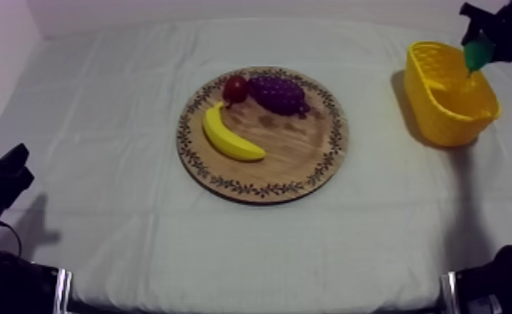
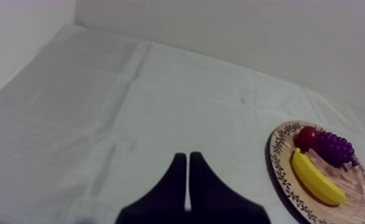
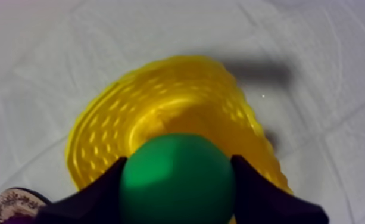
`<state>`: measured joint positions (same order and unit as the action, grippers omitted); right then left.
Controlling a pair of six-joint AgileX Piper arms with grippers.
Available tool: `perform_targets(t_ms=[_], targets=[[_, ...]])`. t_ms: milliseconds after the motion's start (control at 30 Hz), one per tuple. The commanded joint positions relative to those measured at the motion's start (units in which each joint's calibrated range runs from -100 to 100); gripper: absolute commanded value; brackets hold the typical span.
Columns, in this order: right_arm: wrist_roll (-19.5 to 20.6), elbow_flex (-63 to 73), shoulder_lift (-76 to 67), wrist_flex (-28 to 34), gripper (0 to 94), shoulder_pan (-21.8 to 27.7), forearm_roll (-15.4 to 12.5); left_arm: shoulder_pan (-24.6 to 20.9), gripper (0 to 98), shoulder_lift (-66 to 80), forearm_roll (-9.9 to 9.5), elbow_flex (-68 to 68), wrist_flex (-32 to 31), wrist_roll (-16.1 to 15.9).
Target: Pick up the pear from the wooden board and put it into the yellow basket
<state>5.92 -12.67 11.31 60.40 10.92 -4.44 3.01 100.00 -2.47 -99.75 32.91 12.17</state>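
Note:
My right gripper (image 1: 479, 52) hangs over the yellow basket (image 1: 448, 93) at the far right, shut on the green pear (image 1: 478, 55). In the right wrist view the pear (image 3: 175, 179) sits between my two black fingers (image 3: 98, 193), directly above the basket's open mouth (image 3: 161, 119). The round wooden board (image 1: 262, 134) lies mid-table with a banana (image 1: 229, 136), a small red fruit (image 1: 235, 88) and a bunch of grapes (image 1: 278, 93) on it. My left gripper (image 2: 187, 164) is shut on nothing, low over the cloth left of the board (image 2: 324, 176).
The left arm (image 1: 0, 179) rests at the table's left front edge. A wall runs along the back of the table. Bare cloth lies between the board and the basket.

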Motion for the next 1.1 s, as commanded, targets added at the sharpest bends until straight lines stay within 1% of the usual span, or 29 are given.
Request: perform_targets(t_ms=[0,133,267,400,500,667,800,933,1067], targets=[[0.7,-0.5,1.5,-0.2,43.7,-0.4,0.6,0.0,0.1,0.0,0.01,0.0,0.0,0.0],[1.4,-2.2,1.6,-1.1,51.8,-1.0,1.4,0.0,0.1,0.0,0.01,0.0,0.0,0.0],[0.2,-4.0,-1.6,-1.8,58.4,-0.3,0.2,0.0,0.1,0.0,0.01,0.0,0.0,0.0],[0.3,-5.8,-6.6,-1.4,61.6,0.4,0.2,0.0,0.1,0.0,0.01,0.0,0.0,0.0],[0.8,-6.9,-11.2,-0.1,63.0,1.0,0.9,0.0,0.1,0.0,0.01,0.0,0.0,0.0],[0.5,-10.3,-21.7,3.0,62.0,3.1,1.7,0.0,0.1,0.0,0.01,0.0,0.0,0.0],[-0.7,-12.2,-30.0,6.8,60.0,5.5,1.5,0.0,0.1,0.0,0.01,0.0,0.0,0.0],[-2.2,-16.5,-39.5,5.9,56.5,6.1,1.7,0.0,0.1,0.0,0.01,0.0,0.0,0.0],[-3.1,-22.6,-49.4,3.0,50.6,4.8,2.0,0.0,0.1,0.0,0.01,0.0,0.0,0.0]])
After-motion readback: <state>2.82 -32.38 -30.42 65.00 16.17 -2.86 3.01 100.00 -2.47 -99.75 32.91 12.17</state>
